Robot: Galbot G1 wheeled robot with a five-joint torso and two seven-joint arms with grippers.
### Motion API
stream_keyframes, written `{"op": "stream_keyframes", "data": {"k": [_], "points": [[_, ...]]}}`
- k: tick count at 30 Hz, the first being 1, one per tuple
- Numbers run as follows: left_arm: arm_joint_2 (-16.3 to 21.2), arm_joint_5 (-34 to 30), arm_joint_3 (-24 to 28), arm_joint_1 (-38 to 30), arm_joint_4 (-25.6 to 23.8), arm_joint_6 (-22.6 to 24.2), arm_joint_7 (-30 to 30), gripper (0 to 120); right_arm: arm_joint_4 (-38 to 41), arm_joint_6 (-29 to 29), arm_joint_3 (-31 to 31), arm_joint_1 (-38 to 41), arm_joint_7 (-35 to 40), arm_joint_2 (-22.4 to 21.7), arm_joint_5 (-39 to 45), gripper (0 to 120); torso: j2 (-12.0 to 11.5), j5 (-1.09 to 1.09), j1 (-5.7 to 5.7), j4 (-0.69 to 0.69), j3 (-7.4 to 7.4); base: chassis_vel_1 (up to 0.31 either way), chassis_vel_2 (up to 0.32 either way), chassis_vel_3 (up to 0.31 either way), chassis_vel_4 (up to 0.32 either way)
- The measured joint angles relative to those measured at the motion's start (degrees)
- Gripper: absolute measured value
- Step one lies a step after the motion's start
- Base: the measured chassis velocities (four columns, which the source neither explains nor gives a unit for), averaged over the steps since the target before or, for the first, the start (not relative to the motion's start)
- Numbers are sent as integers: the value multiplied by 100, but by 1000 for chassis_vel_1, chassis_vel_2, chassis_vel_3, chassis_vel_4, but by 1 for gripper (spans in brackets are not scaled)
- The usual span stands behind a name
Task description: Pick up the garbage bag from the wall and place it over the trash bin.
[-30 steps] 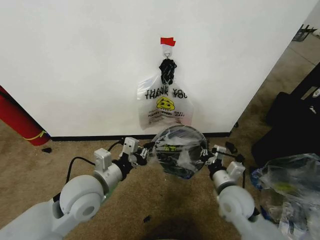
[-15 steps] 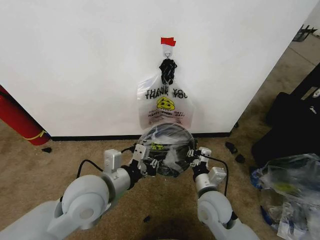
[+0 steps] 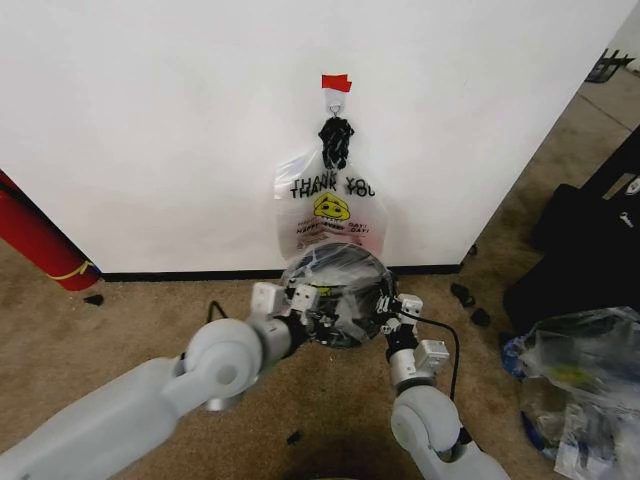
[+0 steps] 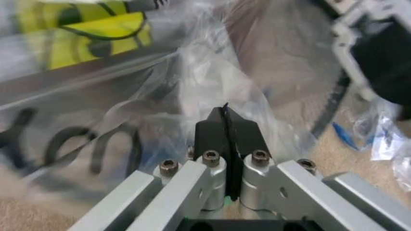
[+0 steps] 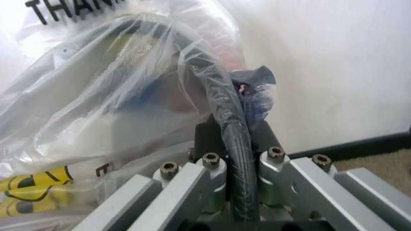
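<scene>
The garbage bag [image 3: 335, 283], thin clear plastic with a yellow smiley, is stretched over the round black trash bin [image 3: 340, 335] on the carpet at the foot of the wall [image 3: 150, 130]. My left gripper [image 3: 305, 303] is at the bin's left side, shut on a fold of the garbage bag [image 4: 128, 96], as the left gripper [image 4: 226, 120] shows in its wrist view. My right gripper [image 3: 386, 318] is at the bin's right side. There the right gripper [image 5: 234, 132] is shut on the bag-covered bin rim [image 5: 224, 108], beside a blue handle strip [image 5: 257, 91].
A second THANK YOU smiley bag [image 3: 328, 205] hangs from a hook [image 3: 335, 100] under red tape [image 3: 335, 82]. A long red cylinder [image 3: 35, 245] leans at the left. A clear plastic bundle [image 3: 580, 385] and a black case [image 3: 590, 250] lie at the right.
The bin with the bag on it shifted left and slightly toward the wall. Both grippers closed in on its sides, the left arm reaching farther forward.
</scene>
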Motion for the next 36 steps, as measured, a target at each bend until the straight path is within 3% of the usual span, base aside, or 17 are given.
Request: {"op": "stream_keyframes", "data": {"k": [5,18,26,36], "points": [[-284,35,248,-281,482,52,-98,0,-19,77,21,1,-82,53,-95,1,0,-1,0,1,0,0,0,0,0],[-633,136,415,-572,1055,52,-44,0,-74,159,24,7,-268,41,-212,1,0,-1,0,2,-1,0,0,0,0],[-1083,211,621,-742,1638,31,-20,0,-1,196,17,-75,-350,59,-288,1,0,0,0,1,0,0,0,0,0],[-1225,386,735,-801,1968,30,2,0,176,183,21,-163,-351,7,-206,1,0,-1,0,2,-1,0,0,0,0]]}}
